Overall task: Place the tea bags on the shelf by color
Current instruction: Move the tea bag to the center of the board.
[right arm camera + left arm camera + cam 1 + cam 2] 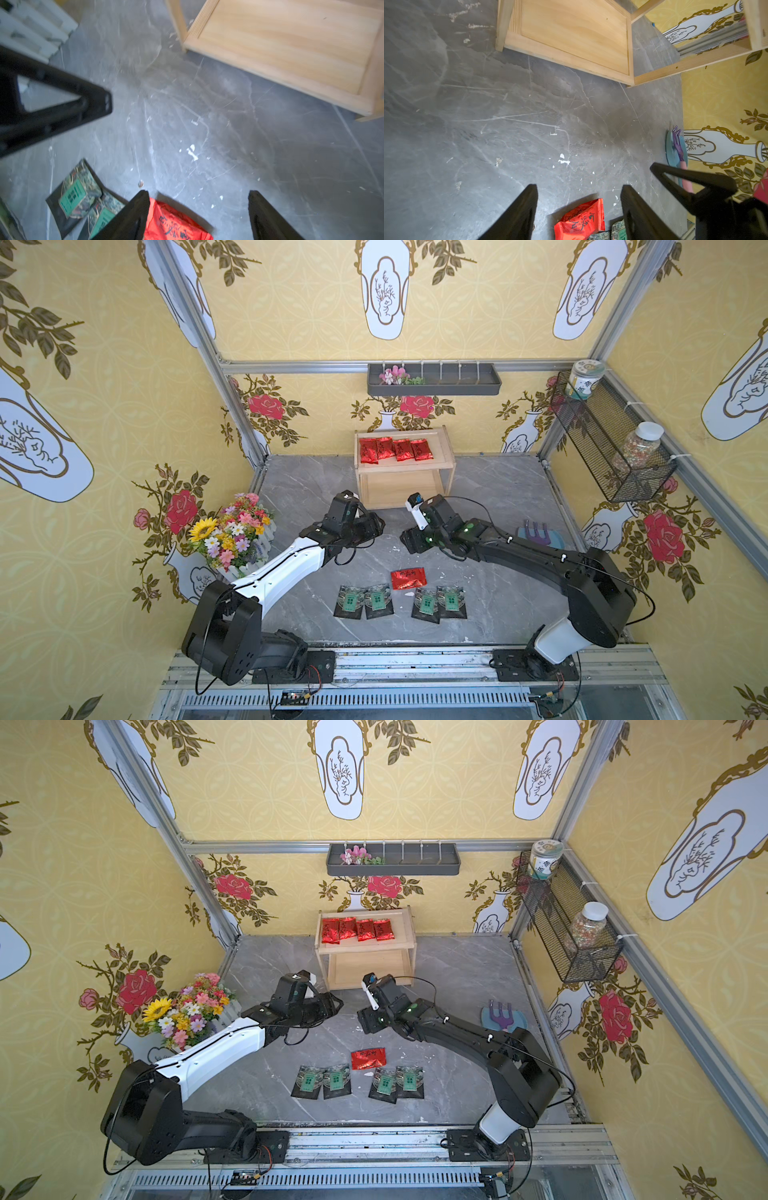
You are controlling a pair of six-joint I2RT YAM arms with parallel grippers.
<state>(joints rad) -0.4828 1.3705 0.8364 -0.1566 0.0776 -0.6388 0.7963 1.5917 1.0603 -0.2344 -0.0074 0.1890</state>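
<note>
Red foil sachet [409,578] lies on the grey table [299,489]; left gripper [579,187] and right gripper [198,192] both gape empty nearby, apparently untouching.

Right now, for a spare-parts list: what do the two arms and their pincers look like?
Left arm: white forearm shell, black joints. Right arm: black forearm, white shell near its base, green lights by the wrist. Thin black cables loop along both. Left pincer and right pincer: black tapering fingers with triangular cut-outs.
</note>
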